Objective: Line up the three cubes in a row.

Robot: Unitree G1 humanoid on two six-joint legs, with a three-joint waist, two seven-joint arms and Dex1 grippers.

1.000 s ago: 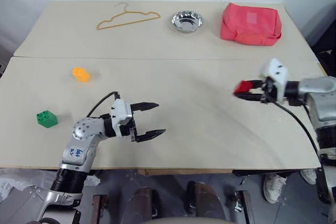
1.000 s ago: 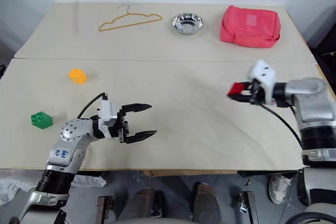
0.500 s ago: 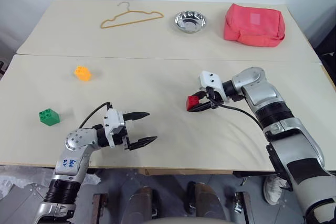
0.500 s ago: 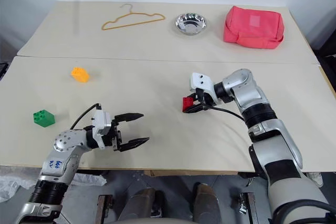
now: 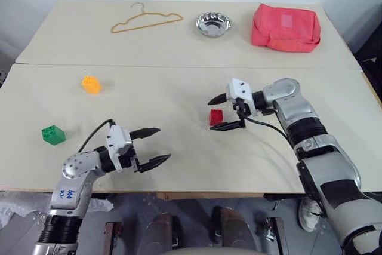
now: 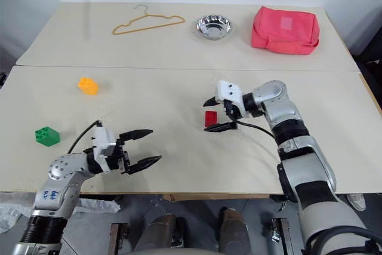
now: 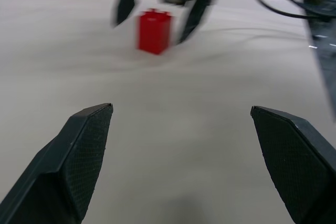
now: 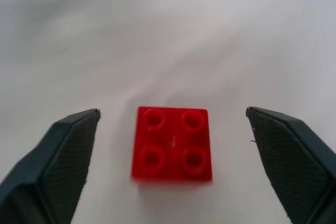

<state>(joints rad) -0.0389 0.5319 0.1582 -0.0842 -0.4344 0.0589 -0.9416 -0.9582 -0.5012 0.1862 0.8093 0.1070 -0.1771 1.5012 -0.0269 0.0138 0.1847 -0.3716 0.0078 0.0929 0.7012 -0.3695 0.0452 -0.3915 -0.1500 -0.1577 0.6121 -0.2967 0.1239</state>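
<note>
Three studded plastic cubes lie on the matte desk. The red cube sits on the desk between the right gripper's wide-open jaws, untouched. The orange-yellow cube and green cube lie well apart from the left gripper, whose jaws are spread wide and empty.

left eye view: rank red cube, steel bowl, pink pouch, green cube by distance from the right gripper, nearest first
1. red cube, standing on the table between the open jaws of the right gripper.
2. steel bowl, at the far edge, straight beyond the gripper.
3. pink pouch, far right corner; not much farther than the bowl.
4. green cube, near the table's left edge, clearly farthest.
</note>
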